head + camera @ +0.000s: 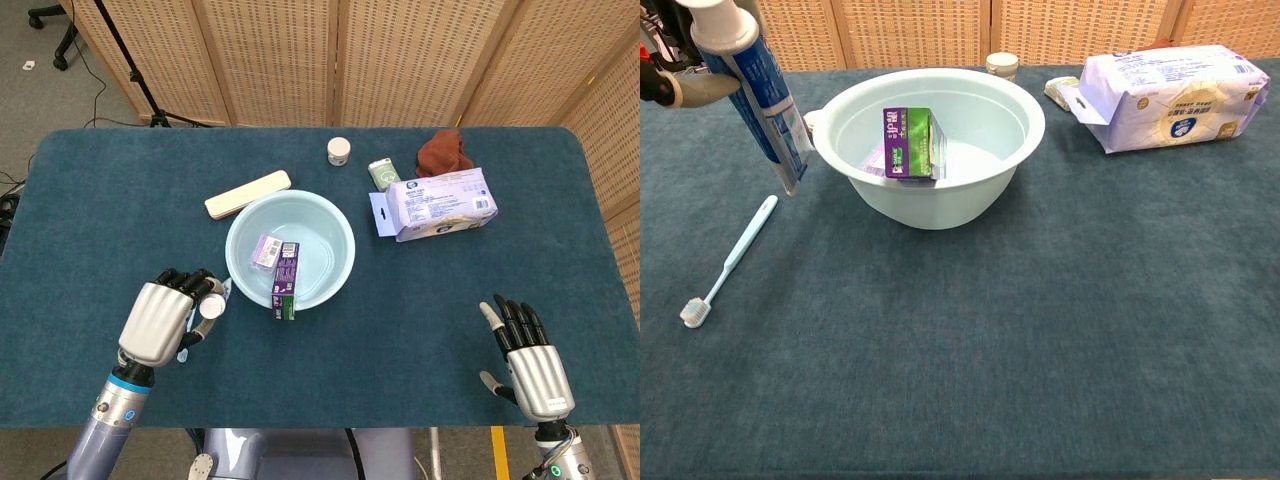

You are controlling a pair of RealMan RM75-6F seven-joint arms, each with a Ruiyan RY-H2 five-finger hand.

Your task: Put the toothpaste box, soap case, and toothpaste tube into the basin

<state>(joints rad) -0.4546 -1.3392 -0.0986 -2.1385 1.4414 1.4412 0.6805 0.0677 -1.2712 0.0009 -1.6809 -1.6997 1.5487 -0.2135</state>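
Our left robot hand (160, 320) grips the toothpaste tube (755, 90) cap-up, off the table (420, 330), at the basin's (340, 236) eight o'clock. The toothpaste box (286, 280) and soap case (264, 250) lie in the basin. Our right robot hand (530, 365) holds nothing, fingers apart.

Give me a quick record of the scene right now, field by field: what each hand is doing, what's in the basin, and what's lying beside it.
left hand: holds the toothpaste tube cap-up, hanging left of the basin
right hand: empty, fingers spread, near the table's front edge
in basin: toothpaste box leaning on the wall; a small purple item on the bottom
on table by basin: toothbrush
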